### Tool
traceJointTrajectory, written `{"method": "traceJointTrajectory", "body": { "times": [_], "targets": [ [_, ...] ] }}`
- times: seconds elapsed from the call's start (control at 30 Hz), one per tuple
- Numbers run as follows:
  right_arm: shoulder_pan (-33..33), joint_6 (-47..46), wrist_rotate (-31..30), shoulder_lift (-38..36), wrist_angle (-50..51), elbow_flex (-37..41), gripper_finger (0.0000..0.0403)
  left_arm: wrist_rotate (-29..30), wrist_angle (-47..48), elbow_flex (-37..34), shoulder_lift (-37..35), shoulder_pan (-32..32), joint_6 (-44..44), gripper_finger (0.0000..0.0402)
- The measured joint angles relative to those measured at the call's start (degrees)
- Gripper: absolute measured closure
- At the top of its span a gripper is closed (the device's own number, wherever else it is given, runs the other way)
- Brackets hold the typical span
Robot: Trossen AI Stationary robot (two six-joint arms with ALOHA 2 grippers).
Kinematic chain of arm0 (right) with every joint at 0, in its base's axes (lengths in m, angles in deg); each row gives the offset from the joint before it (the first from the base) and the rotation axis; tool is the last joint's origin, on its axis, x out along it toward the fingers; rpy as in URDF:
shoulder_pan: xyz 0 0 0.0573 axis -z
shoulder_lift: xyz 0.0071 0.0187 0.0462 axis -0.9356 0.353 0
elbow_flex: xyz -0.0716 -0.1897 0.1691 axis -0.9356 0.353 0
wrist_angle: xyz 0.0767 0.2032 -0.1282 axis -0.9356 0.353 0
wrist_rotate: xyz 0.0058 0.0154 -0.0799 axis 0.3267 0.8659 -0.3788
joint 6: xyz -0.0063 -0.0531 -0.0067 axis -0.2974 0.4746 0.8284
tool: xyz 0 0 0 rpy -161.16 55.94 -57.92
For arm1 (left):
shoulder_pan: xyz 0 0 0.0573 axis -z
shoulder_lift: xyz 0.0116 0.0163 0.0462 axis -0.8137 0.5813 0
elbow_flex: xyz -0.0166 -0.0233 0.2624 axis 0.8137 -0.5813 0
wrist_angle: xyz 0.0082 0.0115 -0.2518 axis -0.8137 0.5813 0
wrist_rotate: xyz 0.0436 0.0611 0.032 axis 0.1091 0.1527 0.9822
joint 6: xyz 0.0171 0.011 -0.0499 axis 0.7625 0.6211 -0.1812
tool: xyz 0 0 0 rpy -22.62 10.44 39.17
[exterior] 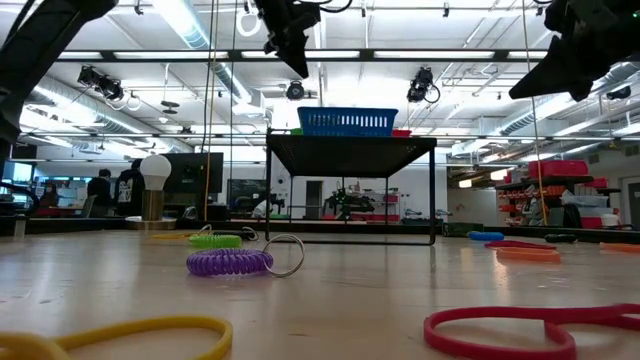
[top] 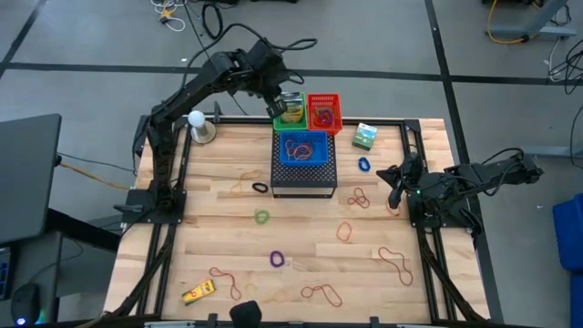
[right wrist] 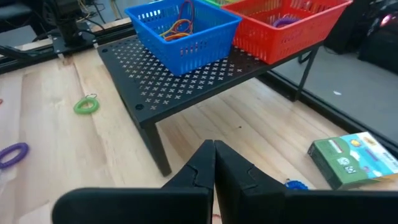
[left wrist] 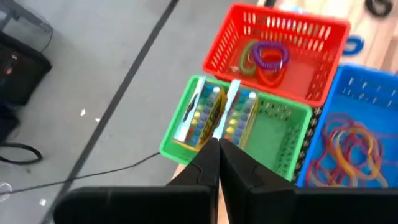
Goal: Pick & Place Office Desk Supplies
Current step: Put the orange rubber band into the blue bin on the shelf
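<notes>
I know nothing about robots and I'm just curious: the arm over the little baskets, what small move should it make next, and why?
Probably pull the left gripper up and back toward the table. Its jaws are shut and empty above the green basket, where printed boxes already stand. A green box and many rubber bands still lie loose on the table.

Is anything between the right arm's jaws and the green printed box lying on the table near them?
Yes, a blue band. The right gripper, jaws shut, faces bare wood, with the green box off to one side and the black mesh stand farther ahead.
</notes>
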Motion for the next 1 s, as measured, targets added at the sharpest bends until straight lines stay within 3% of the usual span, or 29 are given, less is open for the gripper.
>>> {"method": "traceJointTrajectory", "body": {
  "times": [0.6, 0.77, 1.0],
  "targets": [
    [0.02, 5.6, -1.32, 0.02, 0.14, 0.0, 0.0388, 3.9, -3.94, -1.76, -0.31, 8.38, -8.1, 0.0396],
    [0.01, 5.83, -1.3, 0.02, 0.14, 0.0, 0.0387, 2.63, -10.9, -14.81, -6.46, 11.14, -9.95, 0.0396],
    [0.02, 5.74, 0.38, 0.01, 0.1, 0.0, 0.0387, 4.69, -37.87, -46.81, -23.69, 16.56, -17.47, 0.0394]
  ]
}}
